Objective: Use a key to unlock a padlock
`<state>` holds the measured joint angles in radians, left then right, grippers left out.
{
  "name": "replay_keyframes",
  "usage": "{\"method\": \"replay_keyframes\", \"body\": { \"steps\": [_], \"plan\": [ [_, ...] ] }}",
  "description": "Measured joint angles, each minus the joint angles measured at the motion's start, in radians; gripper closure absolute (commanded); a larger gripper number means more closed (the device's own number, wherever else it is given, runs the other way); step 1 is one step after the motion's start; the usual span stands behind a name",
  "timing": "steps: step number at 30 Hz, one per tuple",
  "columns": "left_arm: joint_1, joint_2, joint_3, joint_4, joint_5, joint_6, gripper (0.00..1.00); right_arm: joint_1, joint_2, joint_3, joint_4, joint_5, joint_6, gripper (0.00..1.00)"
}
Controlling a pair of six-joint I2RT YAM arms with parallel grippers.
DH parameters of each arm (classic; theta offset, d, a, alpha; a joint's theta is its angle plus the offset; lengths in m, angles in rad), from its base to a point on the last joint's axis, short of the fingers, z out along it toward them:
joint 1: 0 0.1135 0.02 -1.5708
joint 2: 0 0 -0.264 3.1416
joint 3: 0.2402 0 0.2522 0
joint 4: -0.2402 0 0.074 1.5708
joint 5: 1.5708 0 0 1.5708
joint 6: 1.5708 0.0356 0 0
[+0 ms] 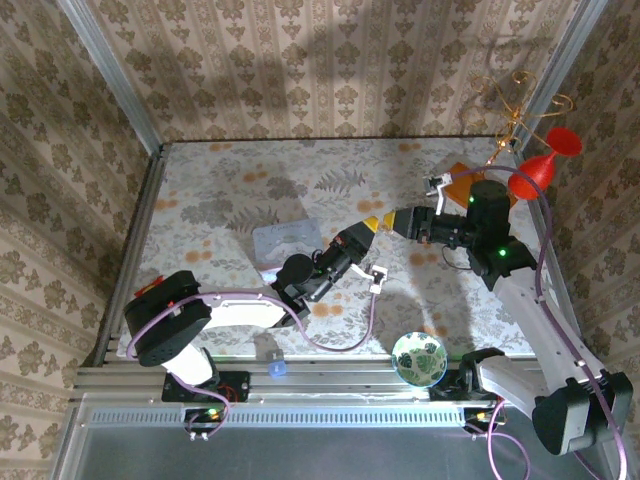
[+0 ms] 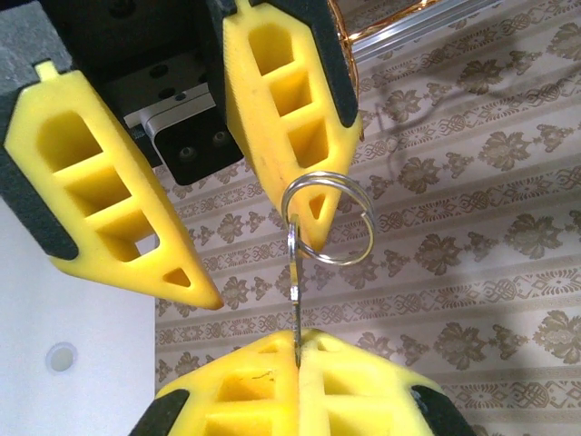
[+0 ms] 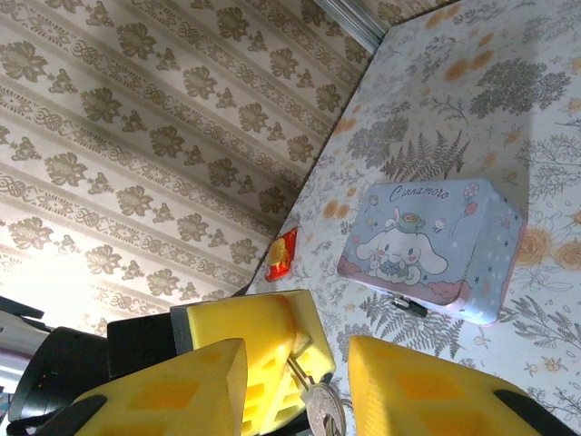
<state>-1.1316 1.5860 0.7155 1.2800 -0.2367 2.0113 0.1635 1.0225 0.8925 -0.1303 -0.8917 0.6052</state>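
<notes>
Probably the key is light, stiff, slick: left fingers clamp its blade; right fingers, apart at twelve o'clock, should pinch the flat bow.

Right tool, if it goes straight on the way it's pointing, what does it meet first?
Probably the key, pinched in the left tool, just ahead between the right tool's open fingers; the left tool's tip comes next, though depth is unclear.

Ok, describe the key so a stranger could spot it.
Above the middle of the table, the left gripper meets the right gripper. The left pinches the key, a thin silver blade. The round wire ring through its top sets it apart from the yellow fingers.
</notes>
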Motion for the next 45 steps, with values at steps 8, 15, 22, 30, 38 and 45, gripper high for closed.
{"method": "replay_keyframes", "body": {
  "steps": [8,15,22,30,38,45],
  "plan": [
    [0.000,-0.013,0.000,0.001,-0.003,-0.019,1.00,0.000,0.013,-0.003,0.000,-0.011,0.000,0.70],
    [0.001,-0.013,0.000,0.000,-0.013,-0.026,1.00,0.002,0.013,-0.013,0.001,-0.026,0.000,0.73],
    [0.010,-0.013,0.000,0.000,-0.023,-0.033,1.00,0.016,0.013,-0.017,0.011,-0.038,0.000,0.74],
    [0.015,-0.013,0.000,0.003,-0.027,-0.045,1.00,0.019,0.015,-0.018,0.024,-0.044,0.000,0.80],
    [0.015,-0.013,0.000,0.004,-0.027,-0.048,1.00,0.027,0.026,-0.033,0.060,-0.053,0.008,0.81],
    [0.019,-0.013,0.000,0.008,-0.034,-0.051,1.00,0.032,0.033,-0.034,0.079,-0.056,0.024,0.88]
  ]
}}
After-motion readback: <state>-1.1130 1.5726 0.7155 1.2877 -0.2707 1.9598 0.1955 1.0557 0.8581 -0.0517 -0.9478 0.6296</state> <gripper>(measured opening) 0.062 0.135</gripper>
